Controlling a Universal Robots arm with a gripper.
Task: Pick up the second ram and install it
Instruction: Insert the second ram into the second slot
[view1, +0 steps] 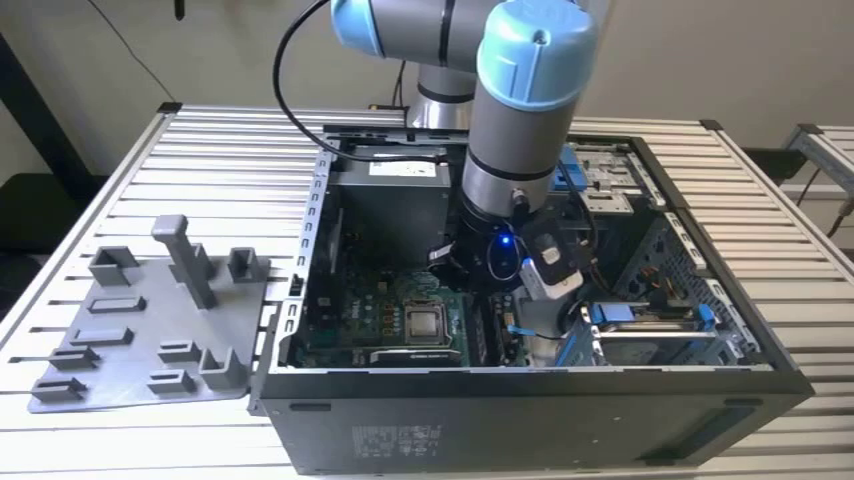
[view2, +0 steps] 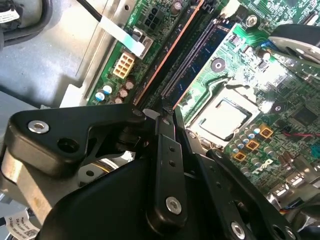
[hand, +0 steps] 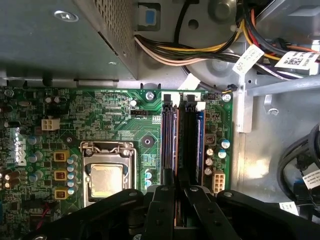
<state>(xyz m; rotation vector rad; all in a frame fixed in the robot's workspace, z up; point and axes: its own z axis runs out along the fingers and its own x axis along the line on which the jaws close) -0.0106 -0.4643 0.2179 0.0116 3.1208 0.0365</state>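
My gripper (hand: 179, 182) hangs low inside the open computer case (view1: 534, 415), over the memory slots beside the processor socket (hand: 107, 180). Its two black fingers (hand: 162, 200) stand nearly together. Between them runs the second ram (hand: 173, 140), seen edge-on as a thin strip lying along a slot. In the second wrist view the gripper (view2: 169, 111) has its tips right at the slot line. Another dark blue memory stick (hand: 200, 135) sits two slots over and also appears in the second wrist view (view2: 202, 50). The arm's wrist (view1: 507, 245) reaches down into the case.
A grey holder plate (view1: 147, 330) with upright blocks lies on the slatted table at the exterior view's left. A bundle of coloured cables (hand: 200, 50) and the power supply box (hand: 60, 40) crowd the space beyond the slots. Blue drive brackets (view1: 641, 315) sit at the exterior view's right.
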